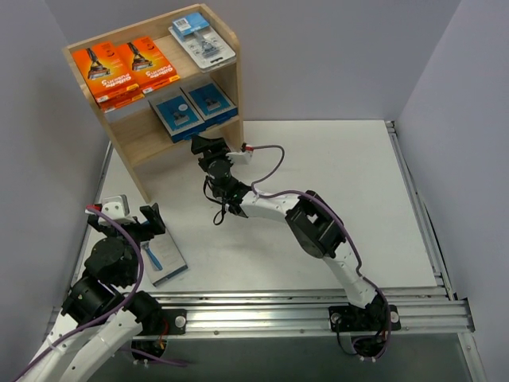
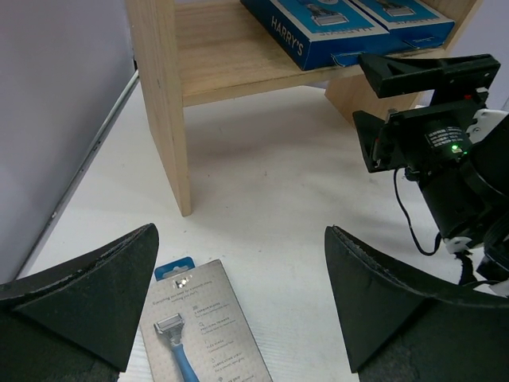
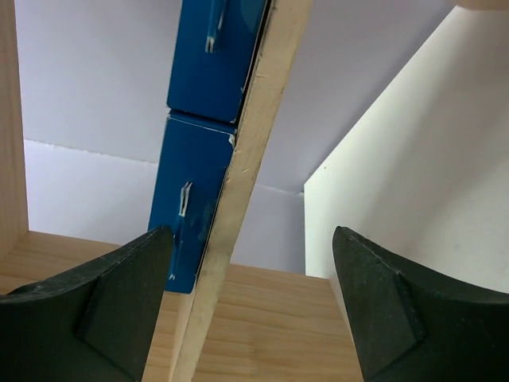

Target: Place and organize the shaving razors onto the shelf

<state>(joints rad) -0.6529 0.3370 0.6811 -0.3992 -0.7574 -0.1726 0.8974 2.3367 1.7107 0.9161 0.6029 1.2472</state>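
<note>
The shelf [image 1: 130,153] stands at the back left. On its top tier lie two orange razor packs [image 1: 103,72] [image 1: 151,62] and a clear blister pack [image 1: 200,38]. Its lower tier holds two blue boxes [image 1: 176,114] [image 1: 210,99], also in the right wrist view [image 3: 199,207]. One grey razor pack [image 1: 165,259] [image 2: 199,326] lies flat on the table. My left gripper [image 1: 131,216] [image 2: 240,263] hovers open high above its far end. My right gripper [image 1: 208,146] [image 3: 250,239] is open and empty at the lower tier's front edge [image 3: 246,151].
Grey walls close in on the left, back and right. A metal rail [image 1: 318,306] runs along the near edge by the arm bases. The right arm [image 1: 310,227] stretches across the white table [image 1: 334,183], trailing a purple cable.
</note>
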